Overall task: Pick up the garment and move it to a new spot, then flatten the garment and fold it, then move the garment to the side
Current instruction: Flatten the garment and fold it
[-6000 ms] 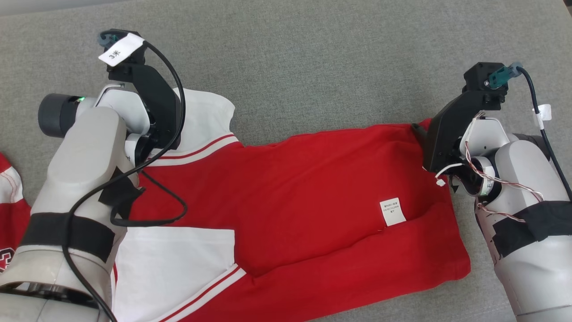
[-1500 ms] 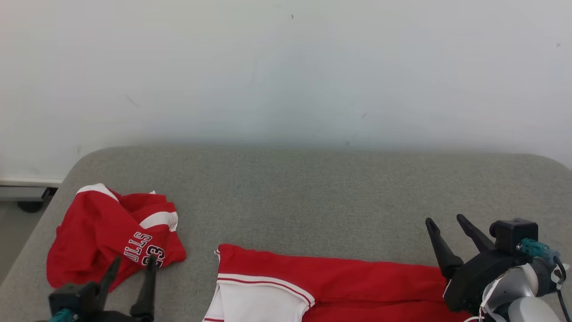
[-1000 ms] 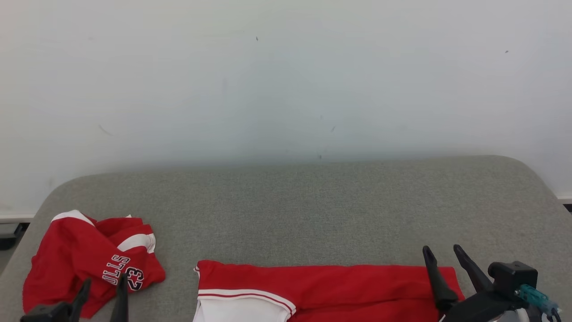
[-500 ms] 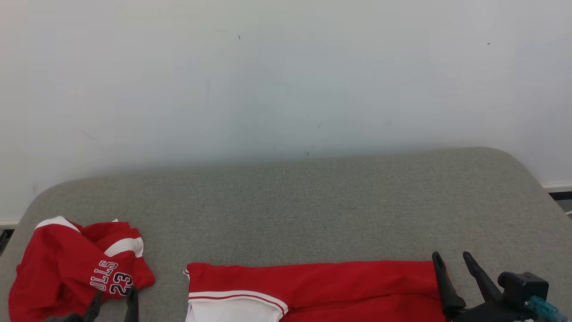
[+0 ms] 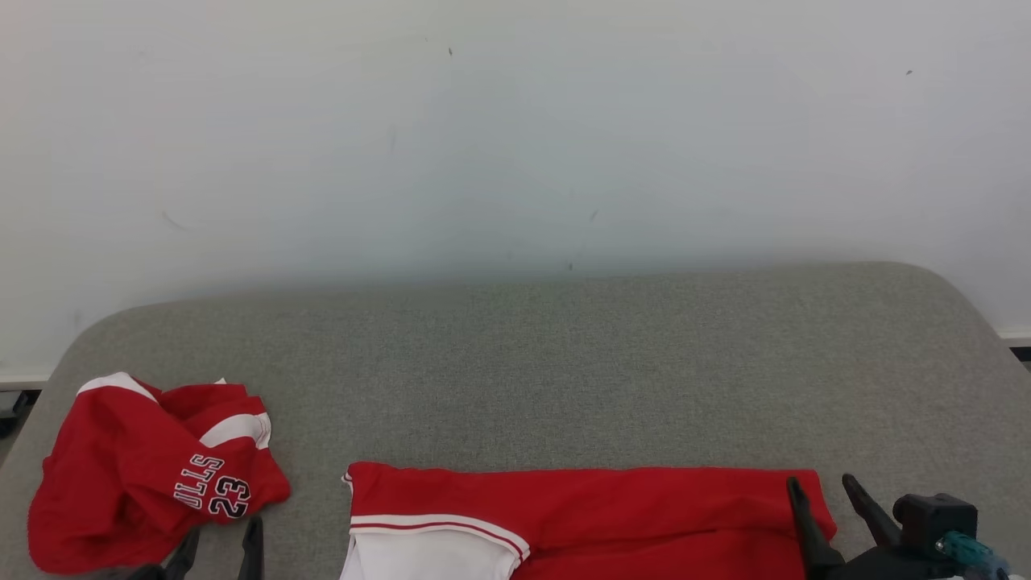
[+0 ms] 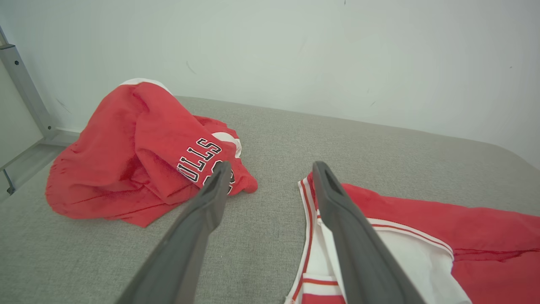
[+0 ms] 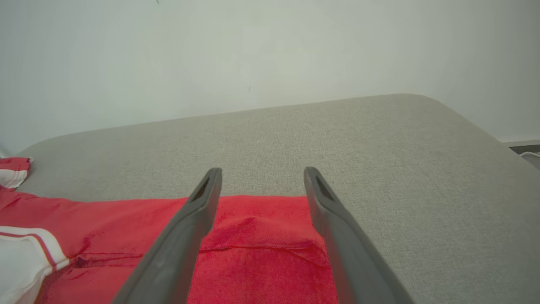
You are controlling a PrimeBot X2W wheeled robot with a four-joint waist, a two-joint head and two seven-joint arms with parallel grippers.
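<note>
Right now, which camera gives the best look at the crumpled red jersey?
The left wrist view: the crumpled jersey lies close and large, though the left gripper hides its number. The head view has it smaller, number readable. The right wrist view faces the folded garment.

Left gripper and right gripper have lifted off the garment, apparently folded since.

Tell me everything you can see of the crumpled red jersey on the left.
The crumpled jersey is red cloth with white trim bands and black-and-white lettering reading "ULLS 23". It lies bunched in a heap on the grey upholstered surface near its left edge, apart from the folded garment. The open left tool points toward it; contact cannot be told.
</note>
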